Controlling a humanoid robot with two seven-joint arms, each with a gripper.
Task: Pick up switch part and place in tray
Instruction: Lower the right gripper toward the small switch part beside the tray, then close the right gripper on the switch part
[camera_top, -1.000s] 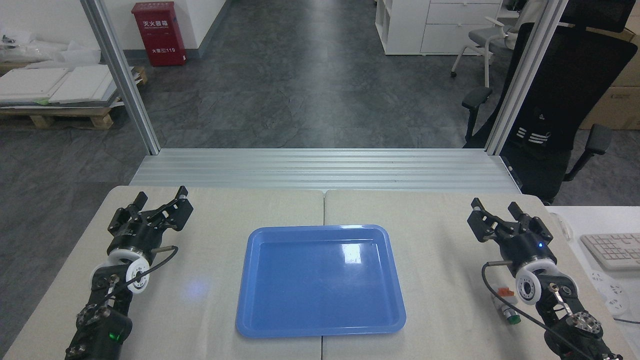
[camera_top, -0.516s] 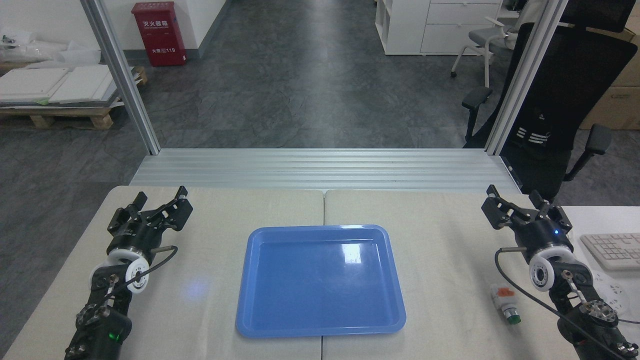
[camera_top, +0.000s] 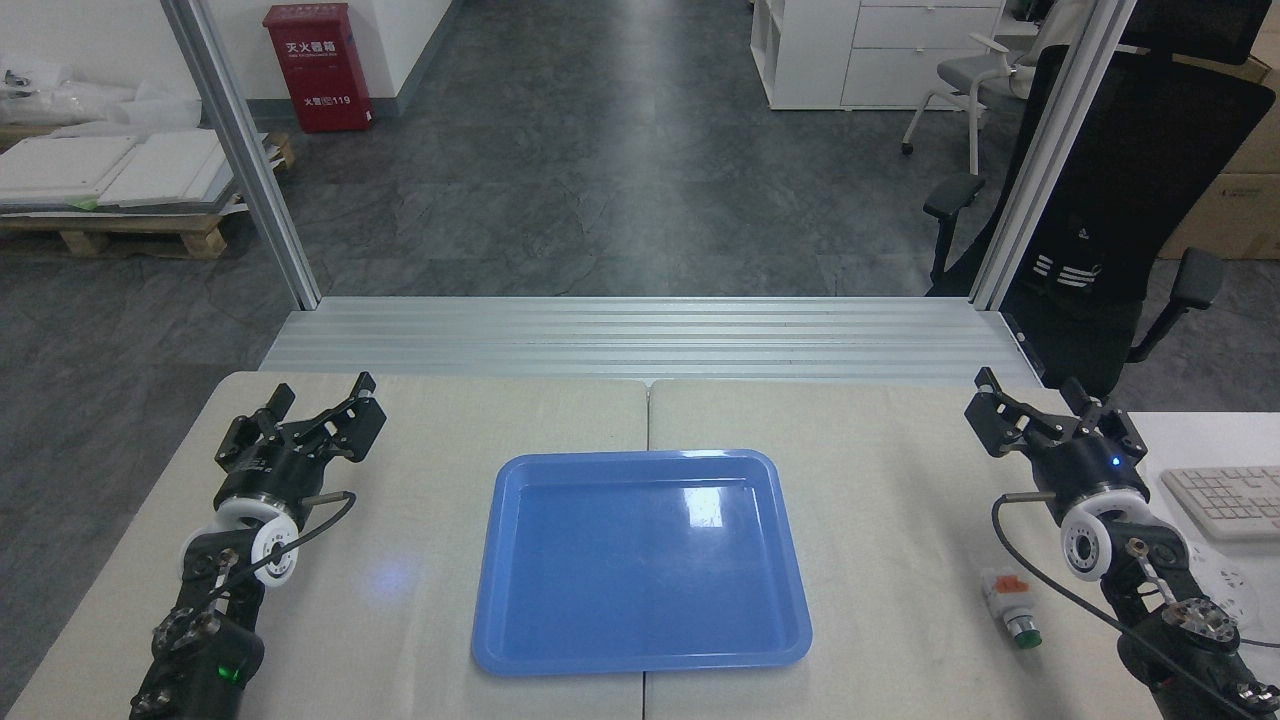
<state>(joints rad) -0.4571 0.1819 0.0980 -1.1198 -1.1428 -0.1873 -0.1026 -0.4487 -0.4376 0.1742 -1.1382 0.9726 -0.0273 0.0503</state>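
Small white push-button switch part (camera_top: 1009, 607), orange tab, green button, on table right of glossy blue plastic tray (camera_top: 640, 665): right gripper (camera_top: 1040, 405), jaws spread and empty, should descend squarely across white body.

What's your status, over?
Left gripper open, right gripper open, both empty. Switch part on table, right of tray, beside right arm. Tray holds nothing. Path unobstructed.
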